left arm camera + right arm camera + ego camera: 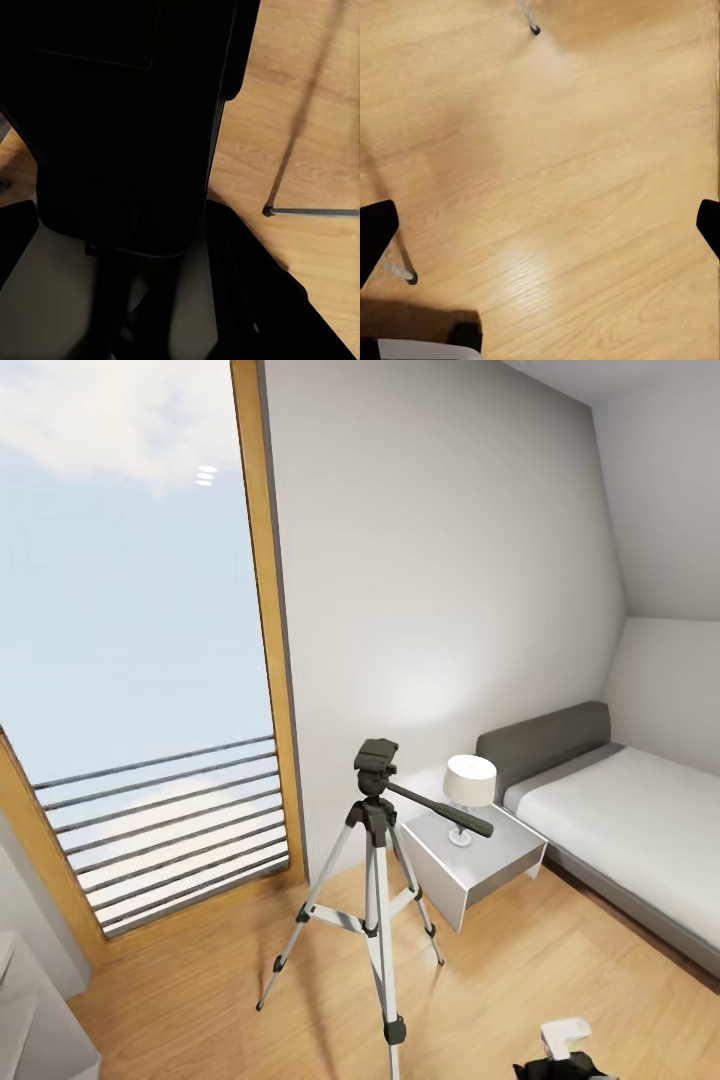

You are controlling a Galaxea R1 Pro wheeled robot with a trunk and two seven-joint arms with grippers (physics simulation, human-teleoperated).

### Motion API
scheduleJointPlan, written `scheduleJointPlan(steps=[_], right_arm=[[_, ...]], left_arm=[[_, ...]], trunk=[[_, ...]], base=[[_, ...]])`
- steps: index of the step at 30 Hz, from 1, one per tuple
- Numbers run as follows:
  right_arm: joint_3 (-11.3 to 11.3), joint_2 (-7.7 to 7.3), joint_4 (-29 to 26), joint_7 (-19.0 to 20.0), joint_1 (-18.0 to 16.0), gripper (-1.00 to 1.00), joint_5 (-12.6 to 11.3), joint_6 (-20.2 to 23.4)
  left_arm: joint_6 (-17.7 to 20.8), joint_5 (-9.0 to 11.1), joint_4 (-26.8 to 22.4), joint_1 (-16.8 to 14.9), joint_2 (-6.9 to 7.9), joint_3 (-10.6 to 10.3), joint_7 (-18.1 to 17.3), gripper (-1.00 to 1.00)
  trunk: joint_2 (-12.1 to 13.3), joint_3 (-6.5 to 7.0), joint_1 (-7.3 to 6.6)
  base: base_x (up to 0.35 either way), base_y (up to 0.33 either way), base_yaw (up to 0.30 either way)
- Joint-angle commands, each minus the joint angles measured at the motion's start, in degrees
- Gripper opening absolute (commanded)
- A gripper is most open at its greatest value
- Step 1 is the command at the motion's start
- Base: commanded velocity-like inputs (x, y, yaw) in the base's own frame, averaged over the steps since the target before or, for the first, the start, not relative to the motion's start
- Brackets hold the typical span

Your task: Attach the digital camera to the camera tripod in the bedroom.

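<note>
Right hand (540,225) released, fingers wide over wood floor (585,150); left hand state not discernible (view dark). Camera tripod (375,880) upright beside nightstand (470,865) and bed (620,820).

White lamp (468,788) on grey nightstand (478,860), beside bed (620,815); tall window (130,640) w/ railing.

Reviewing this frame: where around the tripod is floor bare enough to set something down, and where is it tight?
Bare wood floor lies between the camera tripod and the window, and again between the tripod and the bed. It is tight behind the tripod, where the nightstand with its lamp sits beside a leg.
</note>
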Motion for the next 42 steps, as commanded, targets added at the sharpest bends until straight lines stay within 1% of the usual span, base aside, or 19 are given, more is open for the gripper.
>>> scheduleJointPlan(steps=[1,3,4,6,7,8,9,11,14,15,21,23,24,29,31,33,36,38,42], right_arm=[[-0.13,0.01,-6.29,1.25,-0.48,1.00,0.19,5.16],[-0.15,0.02,-11.77,2.38,-1.40,1.00,-0.42,9.62],[-0.16,0.01,-16.40,3.73,-2.68,1.00,-1.19,13.45],[-0.16,-0.03,-20.01,5.23,-4.32,1.00,-2.01,16.61],[-0.13,-0.10,-22.58,6.78,-6.34,1.00,-2.80,19.10],[-0.13,-0.13,-23.50,7.55,-7.43,1.00,-3.13,20.15],[-0.14,-0.15,-24.92,9.08,-9.60,1.00,-3.59,21.95],[-0.22,-0.08,-26.19,10.64,-11.61,1.00,-3.89,23.22],[-0.45,0.19,-29.22,13.53,-14.22,1.00,-4.17,24.36],[-0.46,0.23,-29.99,14.11,-14.59,1.00,-4.20,24.50],[-0.23,0.19,-33.64,16.35,-15.74,1.00,-4.37,25.30],[-0.15,0.18,-34.60,17.53,-15.89,1.00,-4.39,25.63],[-0.11,0.10,-35.22,19.32,-15.98,1.00,-4.41,25.87],[-0.10,0.15,-35.46,21.17,-16.03,1.00,-4.29,26.04],[-0.75,0.71,-34.80,21.81,-16.00,1.00,-3.64,25.64],[-1.40,0.68,-34.16,22.45,-15.99,1.00,-2.98,25.75],[-1.52,0.62,-33.19,23.42,-16.01,1.00,-2.11,25.91],[-1.77,0.25,-32.55,24.06,-16.03,1.00,-2.75,26.00],[-2.06,-0.13,-31.26,22.75,-16.04,1.00,-3.80,25.96]], left_arm=[[-0.12,0.30,0.01,0.00,-0.01,-0.50,0.11,-1.00],[-0.12,0.30,-0.01,-0.02,-0.01,-0.50,0.11,-1.00],[-0.12,0.30,-0.02,-0.03,-0.01,-0.50,0.11,-1.00],[-0.12,0.30,-0.04,-0.04,-0.01,-0.50,0.11,-1.00],[-0.12,0.30,-0.06,-0.04,-0.01,-0.50,0.10,-1.00],[-0.12,0.30,-0.06,-0.04,-0.01,-0.50,0.10,-1.00],[-0.12,0.30,-0.07,-0.01,-0.01,-0.50,0.10,-1.00],[-0.12,0.30,-0.07,0.01,-0.01,-0.50,0.10,-1.00],[-0.12,0.29,-0.08,0.00,-0.01,-0.50,0.10,-1.00],[-0.12,0.29,-0.08,0.01,-0.01,-0.50,0.10,-1.00],[-0.12,0.30,-0.08,-0.02,0.02,-0.50,0.10,-1.00],[-0.12,0.29,-0.08,-0.03,0.03,-0.50,0.10,-1.00],[-0.12,0.25,-0.08,-0.02,0.04,-0.52,0.10,-1.00],[-0.12,0.17,-0.12,-0.02,0.00,-0.53,0.04,-1.00],[-0.17,-0.12,-0.08,0.05,0.07,-0.55,0.02,-1.00],[-0.18,-0.43,-0.08,0.07,0.07,-0.55,0.02,-1.00],[-0.19,-0.90,-0.08,0.09,0.07,-0.57,0.02,-1.00],[-0.20,-0.57,-0.08,0.11,0.07,-0.58,0.05,-1.00],[-0.21,-0.30,-0.08,0.12,0.07,-0.59,0.05,-1.00]], trunk=[[-0.04,-0.03,0.02],[-0.04,-0.03,0.02],[-0.04,-0.03,0.02],[-0.04,-0.03,0.02],[-0.04,-0.03,0.02],[-0.04,-0.03,0.02],[-0.04,-0.03,0.02],[-0.04,-0.03,0.02],[-0.04,-0.03,0.02],[-0.04,-0.03,0.02],[-0.04,-0.03,0.02],[-0.04,-0.03,0.02],[-0.04,-0.03,0.02],[-0.04,-0.03,0.02],[-0.04,-0.03,0.02],[-0.04,-0.03,0.02],[-0.04,-0.03,0.02],[-0.04,-0.03,0.02],[-0.04,-0.03,0.02]], base=[[0.000,0.000,0.000],[0.000,0.000,0.000],[0.000,0.000,0.000],[0.000,0.000,0.000],[0.000,0.000,0.000],[0.000,0.000,0.000],[0.000,0.000,0.000],[0.000,0.000,0.000],[0.000,0.000,0.000],[0.000,0.000,0.000],[0.000,0.000,0.000],[0.000,0.000,0.000],[0.000,0.000,0.000],[0.000,0.000,0.000],[0.000,0.000,0.000],[0.000,0.000,0.000],[0.000,0.000,0.000],[0.000,0.000,0.000],[0.000,0.000,0.000]])
